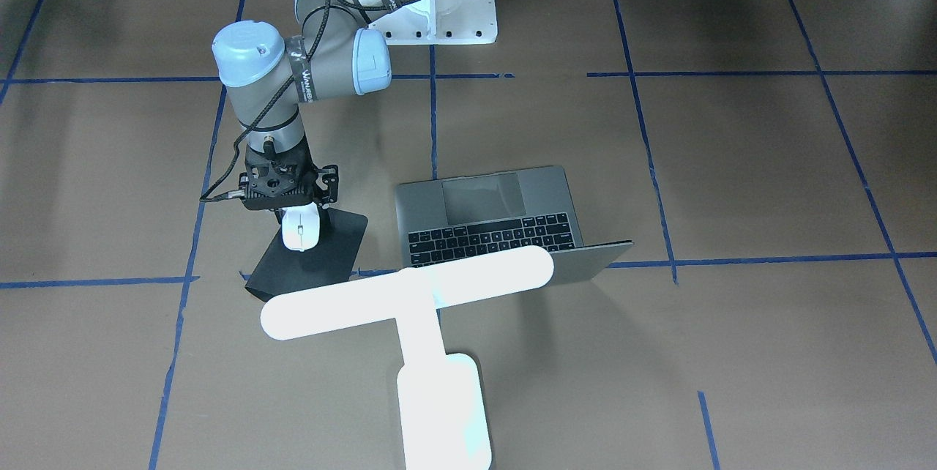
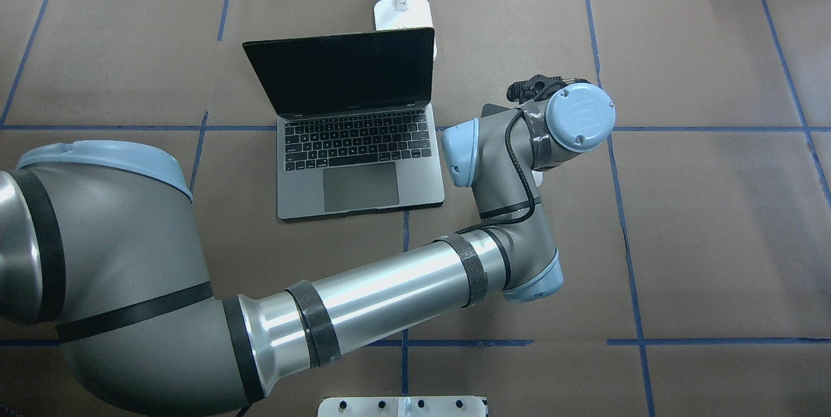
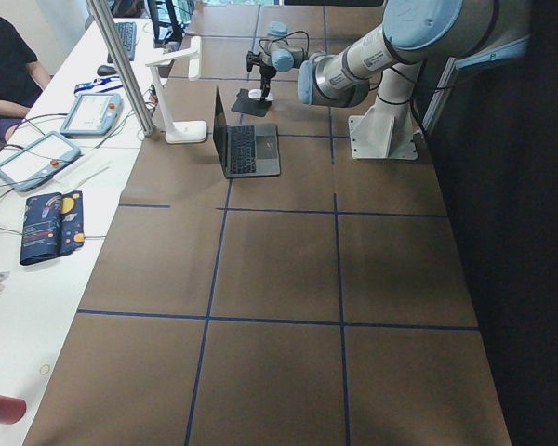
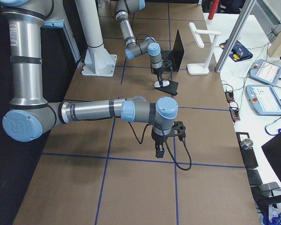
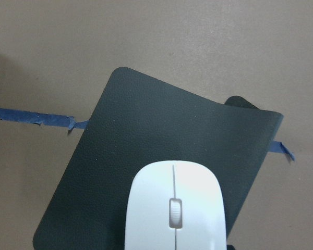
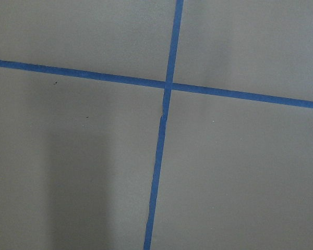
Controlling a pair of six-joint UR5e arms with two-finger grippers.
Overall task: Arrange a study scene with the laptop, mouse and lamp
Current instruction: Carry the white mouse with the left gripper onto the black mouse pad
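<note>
The open grey laptop sits mid-table, screen upright, and also shows in the overhead view. The white T-shaped lamp stands behind the laptop's screen, its base at the table's far edge. My left arm reaches across to the laptop's right. Its gripper points down and is shut on the white mouse, held at or just above the black mouse pad. The left wrist view shows the mouse over the pad. My right gripper hangs over bare table; I cannot tell whether it is open or shut.
The white bolted pedestal stands at the robot's side of the table. Blue tape lines cross the brown surface. An operators' bench with tablets and a seated person runs along the far side.
</note>
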